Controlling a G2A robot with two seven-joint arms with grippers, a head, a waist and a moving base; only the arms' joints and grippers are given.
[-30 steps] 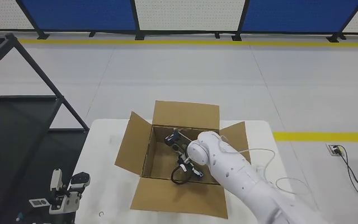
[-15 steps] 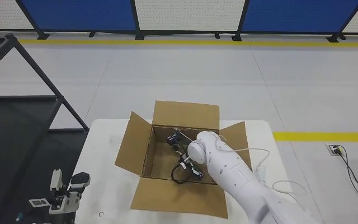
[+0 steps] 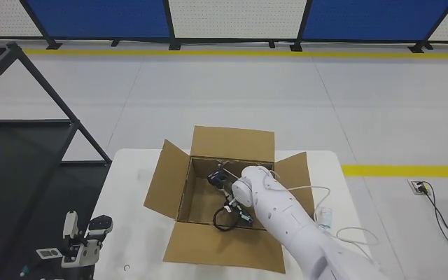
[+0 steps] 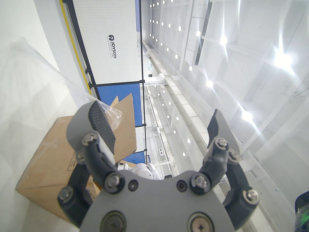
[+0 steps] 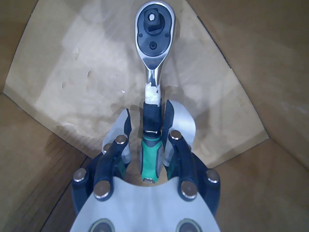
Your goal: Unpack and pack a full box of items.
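A white desk (image 3: 133, 210) stands on a pale grey floor (image 3: 280, 98). Beyond the desk's far edge, a yellow line (image 3: 210, 51) runs along the foot of blue and white partition panels (image 3: 238, 17). A black metal frame (image 3: 72, 120) stands left of the desk. A floor socket (image 3: 418, 187) lies well to the desk's right.

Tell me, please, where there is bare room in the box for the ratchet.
The box floor is bare cardboard on both sides of the ratchet and beyond its head, up to the walls. The table strip left of the box is free too. The right arm crowds the box's right half.
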